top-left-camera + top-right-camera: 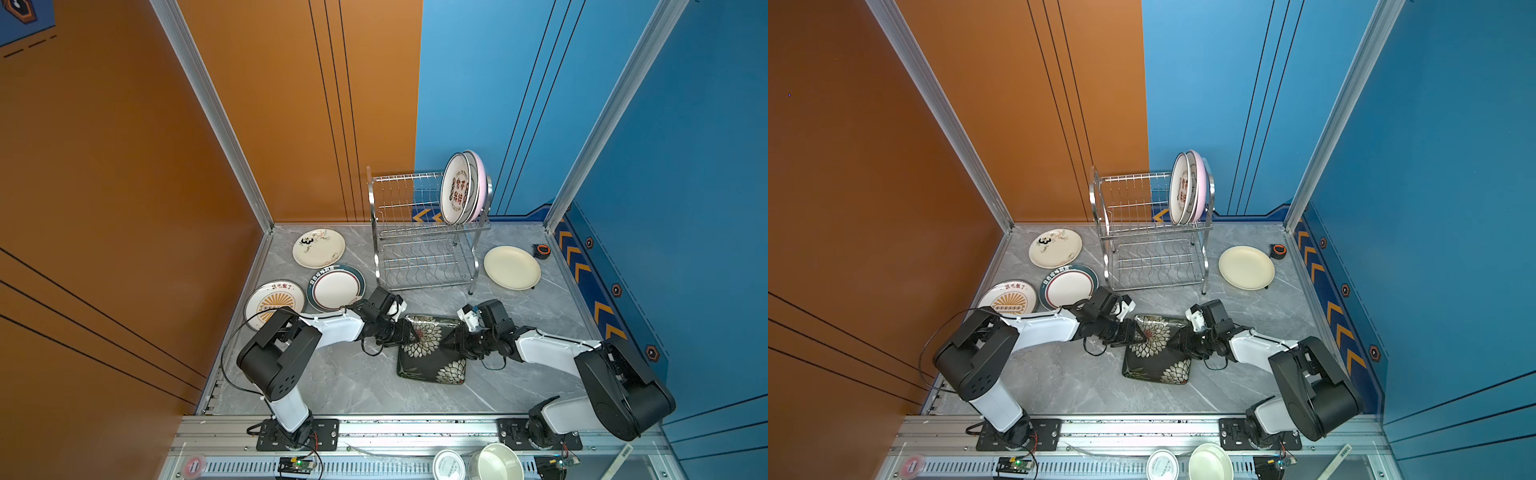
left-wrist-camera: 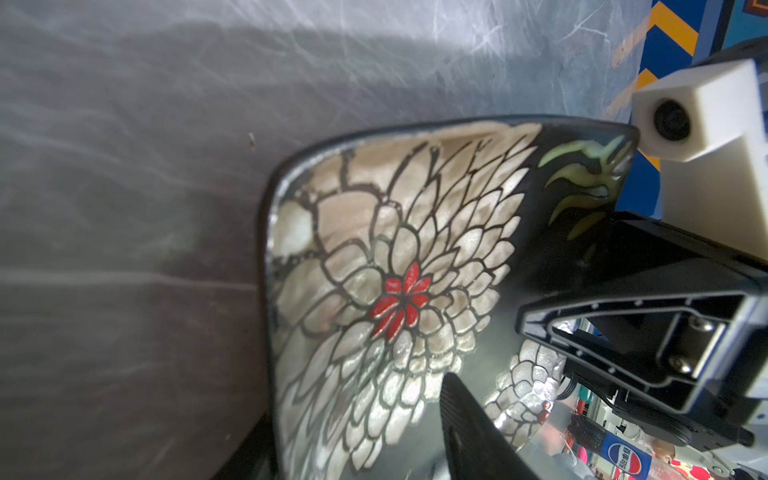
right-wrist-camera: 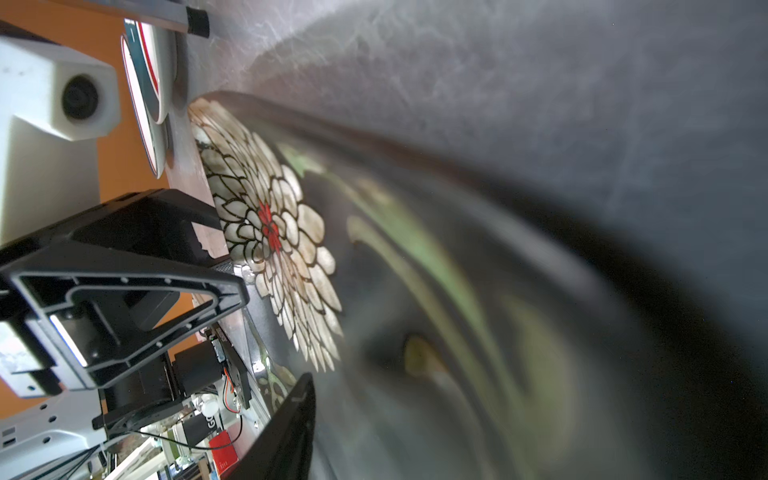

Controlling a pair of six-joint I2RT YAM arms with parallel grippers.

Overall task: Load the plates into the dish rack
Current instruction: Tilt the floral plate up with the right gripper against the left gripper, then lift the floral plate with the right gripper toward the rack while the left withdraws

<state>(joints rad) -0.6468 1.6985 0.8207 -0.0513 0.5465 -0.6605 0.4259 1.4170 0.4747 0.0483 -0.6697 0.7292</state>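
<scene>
Left claw [image 1: 410, 336] pinches the black floral plate [image 1: 432, 361] by its edge. Right claw [image 1: 447, 343] sits at the opposite edge; its grip is unclear.

Pepsi logo: blue label [image 2: 625, 455] | Chinese characters, too small to read: sunburst plate [image 1: 270, 301], racked plate [image 1: 456, 194]

black floral plate [image 1: 432, 368] mid-table; pink plate [image 1: 482, 176] upright in rack [image 1: 403, 176]

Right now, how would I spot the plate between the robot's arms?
Find the shiny dish rack at the back. Right in front of it, mid-table, lies the black plate. It alone is dark, squarish and flowered; the other plates are round and pale.
</scene>
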